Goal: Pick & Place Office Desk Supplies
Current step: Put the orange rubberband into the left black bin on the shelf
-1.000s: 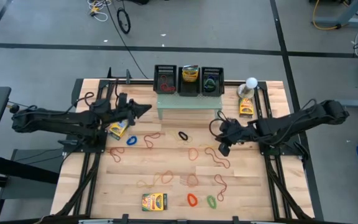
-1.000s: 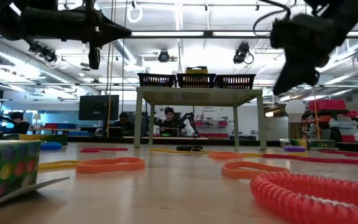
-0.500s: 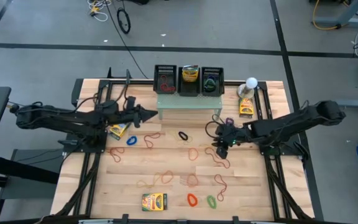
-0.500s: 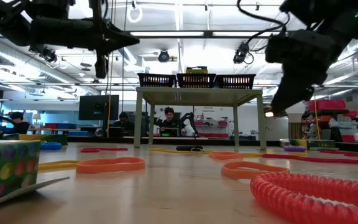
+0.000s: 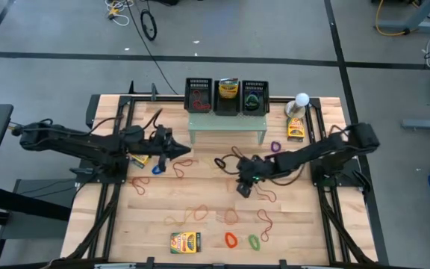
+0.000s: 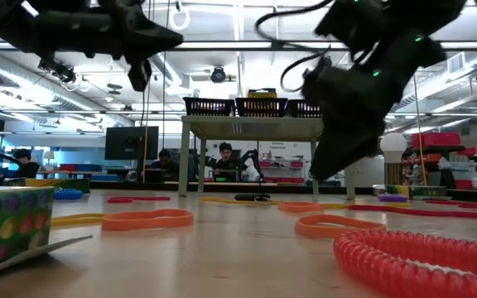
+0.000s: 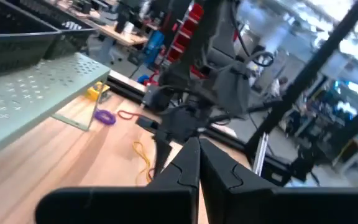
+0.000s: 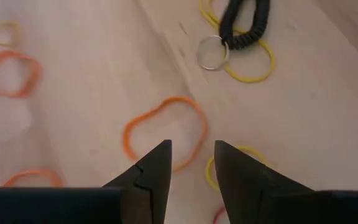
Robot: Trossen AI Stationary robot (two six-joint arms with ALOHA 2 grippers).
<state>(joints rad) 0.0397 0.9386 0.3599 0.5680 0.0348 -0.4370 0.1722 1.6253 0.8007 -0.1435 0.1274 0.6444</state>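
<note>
Right claw (image 8: pixel 191 163) part-open, empty, above thin orange rubber-band loop (image 8: pixel 165 129) | step: approach | next: lower, close | left claw (image 7: pixel 197 158) closed

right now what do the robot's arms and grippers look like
Both arms are dark, slim and jointed, with black cables looping beside them. The left gripper and right gripper each end in two black, angular, tapering jaws. Small green lights dot the right arm in the low view.
</note>
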